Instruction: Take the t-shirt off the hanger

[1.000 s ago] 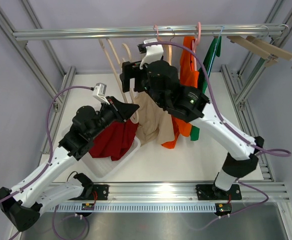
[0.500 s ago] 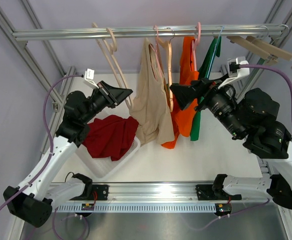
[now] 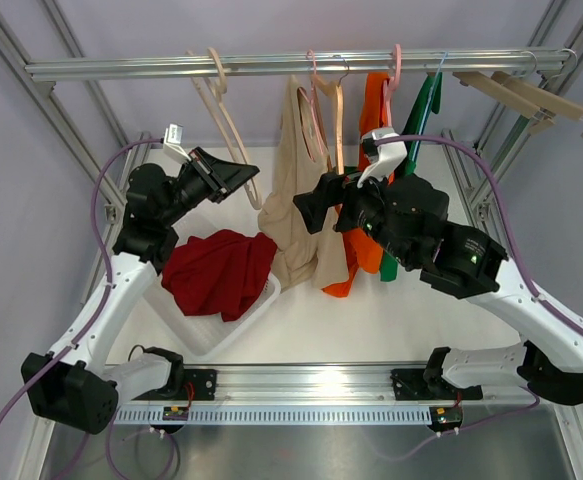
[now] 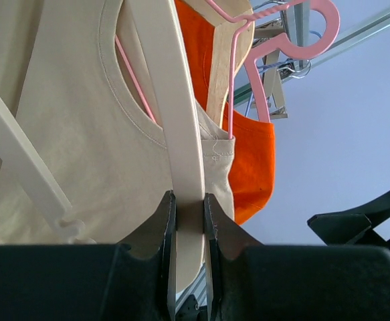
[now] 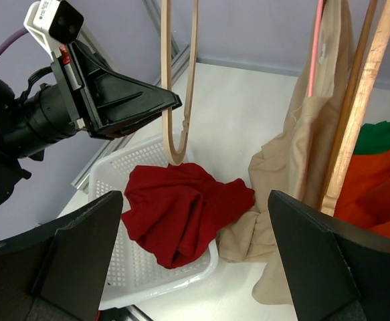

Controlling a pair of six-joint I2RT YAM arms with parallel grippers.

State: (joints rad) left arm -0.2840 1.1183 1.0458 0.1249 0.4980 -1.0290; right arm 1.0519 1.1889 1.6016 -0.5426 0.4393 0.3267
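Note:
A beige t-shirt (image 3: 299, 215) hangs from the rail on a pink hanger with a wooden one beside it. My left gripper (image 3: 239, 180) is shut on one arm of a bare cream hanger (image 3: 223, 105) just left of that shirt. The left wrist view shows its jaws clamped on the cream hanger (image 4: 184, 134) with the beige t-shirt (image 4: 81, 134) behind. My right gripper (image 3: 321, 205) is wide open and holds nothing, hovering in front of the beige t-shirt (image 5: 295, 174). Its wrist view shows the cream hanger (image 5: 179, 100) and the left gripper (image 5: 131, 100).
A red shirt (image 3: 216, 272) lies bunched in a white mesh basket (image 3: 206, 338) at the left. Orange (image 3: 374, 150) and green (image 3: 421, 115) shirts hang right of the beige one. Spare wooden hangers (image 3: 531, 95) sit at the rail's (image 3: 131, 70) right end.
My right arm has swung out to the right and back in to the beige t-shirt, and its jaws have spread wider. The left gripper has kept its hold on the cream hanger, shifting slightly.

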